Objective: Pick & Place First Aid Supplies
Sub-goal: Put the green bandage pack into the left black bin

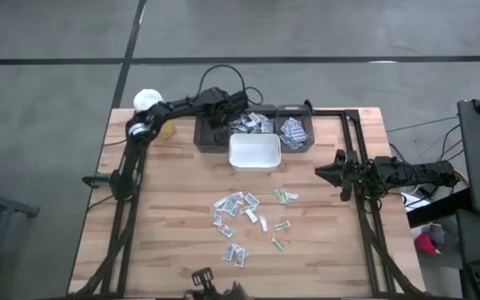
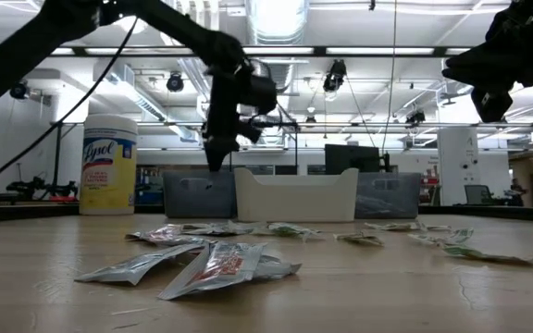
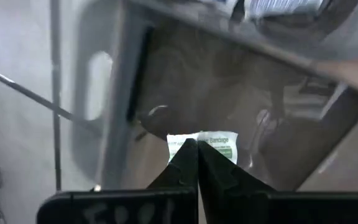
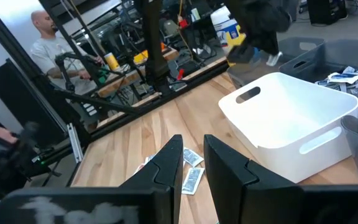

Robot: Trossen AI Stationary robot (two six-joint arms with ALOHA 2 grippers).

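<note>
While many packets (image 1: 238, 207) lie before the white bin (image 1: 254, 152), sorting is partly done.
Left gripper (image 1: 217, 119) grasps one bandage packet (image 3: 219, 145) over the grey bin (image 1: 210, 133); right gripper (image 1: 338, 172), beside the white bin, has its jaws slightly apart, empty.

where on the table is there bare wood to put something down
Bare wood: the left strip between the left arm's base and the scattered packets, and the right side between the packets and the right gripper. Crowded: the table's middle, and the back edge with the white bin and grey bins.
</note>
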